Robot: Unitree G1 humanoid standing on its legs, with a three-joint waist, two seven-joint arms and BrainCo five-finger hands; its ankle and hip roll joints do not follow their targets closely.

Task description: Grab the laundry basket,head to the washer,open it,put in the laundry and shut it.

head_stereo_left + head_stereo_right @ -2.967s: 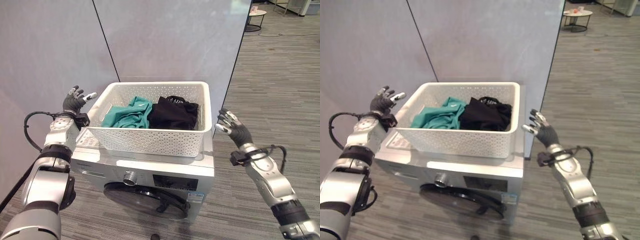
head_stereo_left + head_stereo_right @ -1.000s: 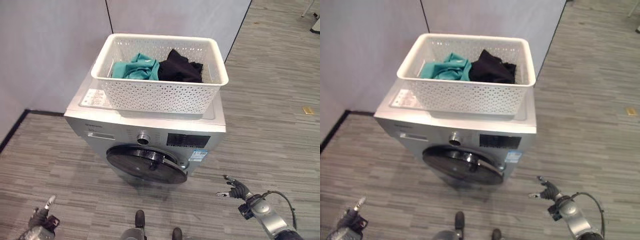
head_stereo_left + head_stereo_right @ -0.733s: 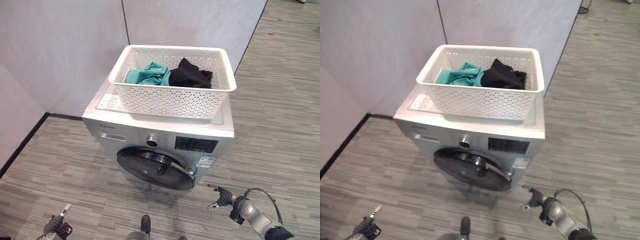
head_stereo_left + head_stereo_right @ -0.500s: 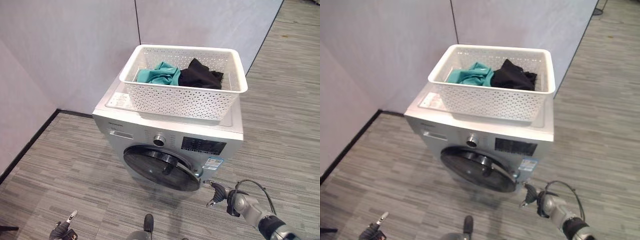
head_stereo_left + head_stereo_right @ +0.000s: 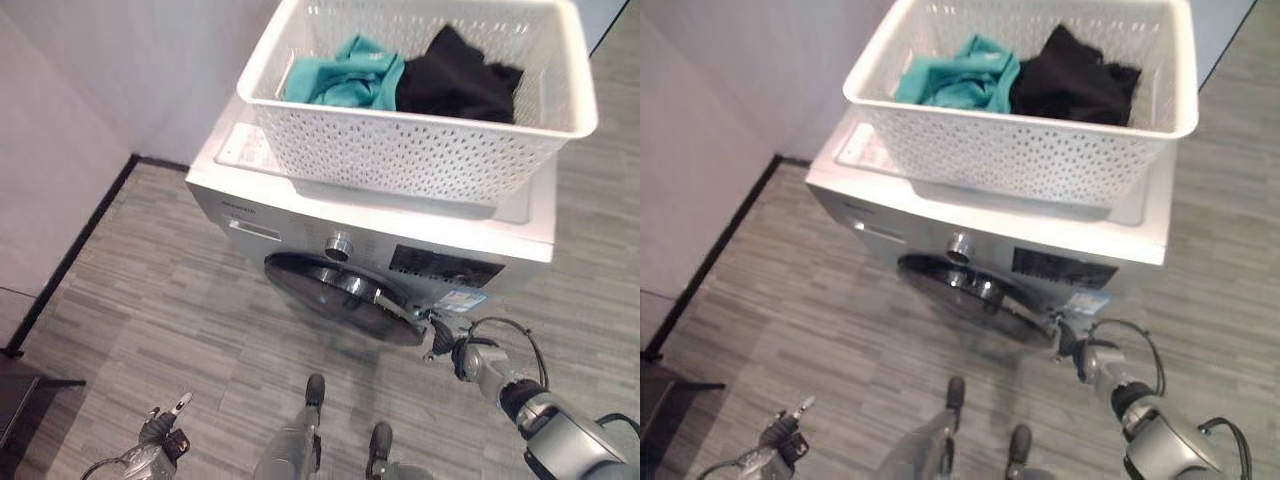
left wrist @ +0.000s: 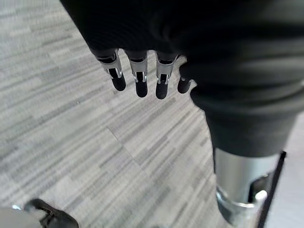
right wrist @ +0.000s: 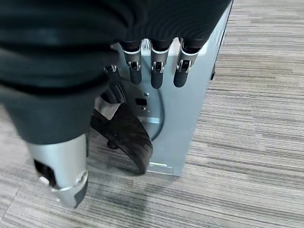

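Seen from the head in the upper half of the frame: white perforated plastic laundry basket (image 5: 420, 150), sitting on top of the silver front-loading washing machine (image 5: 300, 215). Inside the basket, a crumpled teal garment (image 5: 345, 80) toward the left and a black garment (image 5: 460, 85) toward the right, touching each other. Below the top panel, a silver control dial (image 5: 339, 245) at frame centre and, under it, the round dark-glass washer door (image 5: 345, 297), which looks to stand slightly out from the front at its right edge. Grey wood-look plank floor (image 5: 180, 330) across the lower half, with a pale wall (image 5: 60, 150) and dark skirting on the left.

Added by the right wrist view: the washer's front panel and front corner from low down, with the dark door rim swung a little away from the cabinet.

Right hand (image 5: 448, 338) at lower right of the head view, reaching up to the door's lower right edge; fingers (image 7: 157, 61) straight and spread in a row, not curled round anything, tips close to the washer's front corner. Contact with the door not clear.

Left hand (image 5: 160, 428) low at the bottom left, well apart from the washer, over bare floor; fingers (image 6: 140, 76) extended and loose in its wrist view, holding nothing.
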